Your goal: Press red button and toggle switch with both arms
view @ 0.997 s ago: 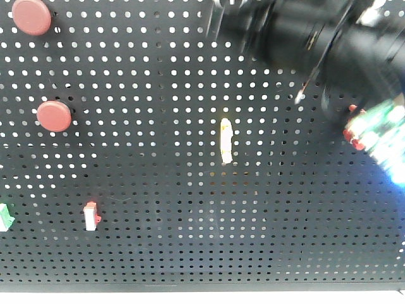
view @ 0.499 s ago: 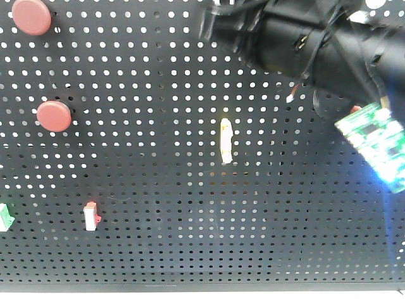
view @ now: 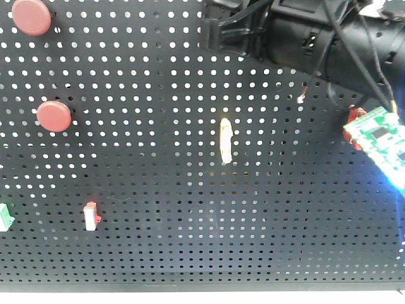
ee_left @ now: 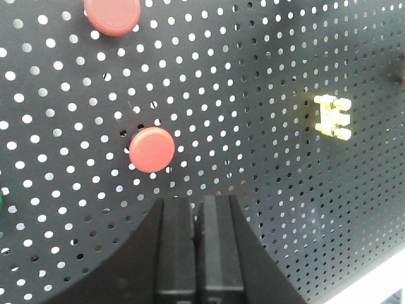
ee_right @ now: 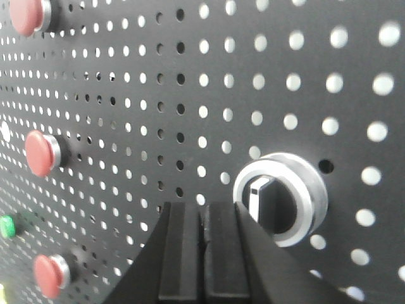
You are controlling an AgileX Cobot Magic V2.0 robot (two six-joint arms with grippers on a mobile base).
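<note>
On the black pegboard (view: 190, 209), two red buttons (view: 54, 116) (view: 31, 16) sit at the left. My left gripper (ee_left: 197, 204) is shut and empty, just below and right of a red button (ee_left: 152, 149), apart from it; a second red button (ee_left: 112, 14) is above. My right gripper (ee_right: 204, 209) is shut and empty, its tip next to a switch with a black lever in a silver ring (ee_right: 280, 197). The right arm (view: 304, 38) crosses the top right of the front view and hides that switch there.
A small red-and-white rocker switch (view: 92, 216) and a green part (view: 5, 216) sit low on the left. A yellow connector (view: 226, 140) (ee_left: 333, 118) is mid-board. A green circuit board (view: 380, 136) hangs on the arm. Three more red buttons (ee_right: 41, 153) lie left of the right gripper.
In the front view the right arm has swung leftward along the top of the board and steadied from a blur. Its green circuit board shifted with it.
</note>
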